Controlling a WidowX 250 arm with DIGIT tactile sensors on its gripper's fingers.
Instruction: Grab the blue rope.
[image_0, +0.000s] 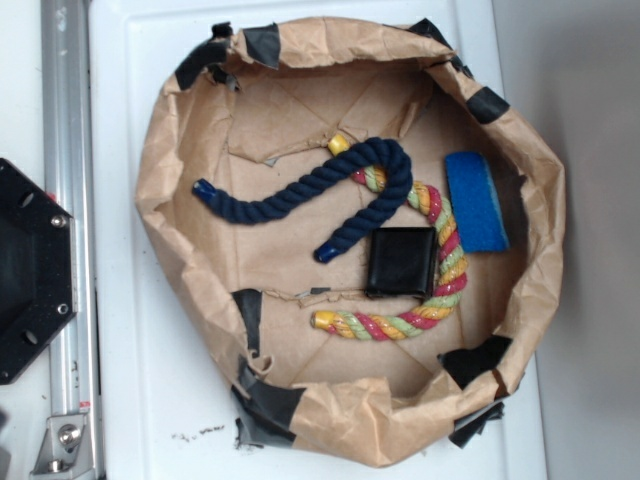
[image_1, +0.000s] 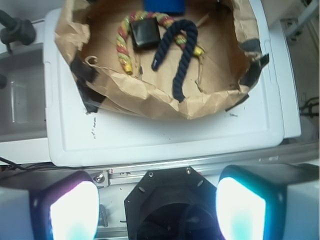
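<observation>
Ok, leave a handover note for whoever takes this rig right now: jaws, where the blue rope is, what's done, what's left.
Gripper: jaws open, holding nothing, back over the robot base, outside the paper-lined basket.
Blue rope: lying curved on the basket floor, one bend draped over the multicoloured rope, next to the black square block. Blue sponge sits apart.
Done: nothing yet.
Left: reach in, close on the blue rope, lift.

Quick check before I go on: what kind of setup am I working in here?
Most likely a lab test bench, not a home. A taped brown paper bin sits on a white plastic board, holding practice items: the blue rope, a multicoloured rope and a blue sponge. An aluminium rail runs alongside.
</observation>
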